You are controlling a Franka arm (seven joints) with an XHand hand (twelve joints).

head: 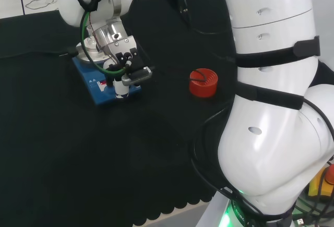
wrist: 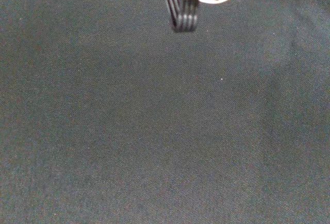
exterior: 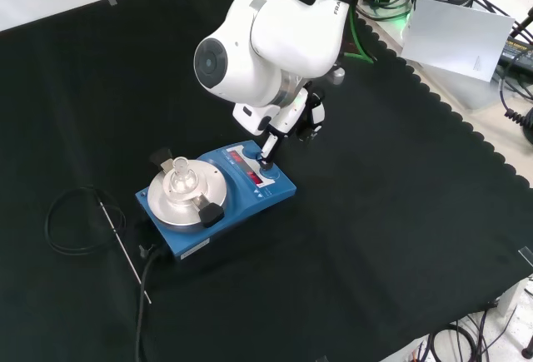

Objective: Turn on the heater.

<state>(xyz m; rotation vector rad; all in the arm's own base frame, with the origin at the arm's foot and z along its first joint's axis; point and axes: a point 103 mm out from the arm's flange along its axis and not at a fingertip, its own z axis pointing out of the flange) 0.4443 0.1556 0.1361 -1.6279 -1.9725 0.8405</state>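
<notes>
The heater [exterior: 241, 187] is a blue box with a round silver plate [exterior: 171, 205] and a sloping front panel with red windows. A small clear glass flask [exterior: 180, 176] stands on the plate. In the head view the heater [head: 96, 84] lies at the upper left. The hand [exterior: 290, 116] hangs over the front panel. One straight white finger [exterior: 273, 144] reaches down and its tip touches the dark knob [exterior: 268, 162] on the panel. The hand's other fingers stay folded back and hold nothing. The hand [head: 127, 65] covers the panel's right end in the head view. A black finger [wrist: 180, 15] shows over bare cloth in the wrist view.
A red ribbed ring stand [head: 203, 82] sits on the cloth right of the heater in the head view. A thin metal probe [exterior: 125, 245] with a looped black cable [exterior: 71, 220] lies left of the heater in the front view. The cloth's scalloped edge [exterior: 466, 121] runs along the right.
</notes>
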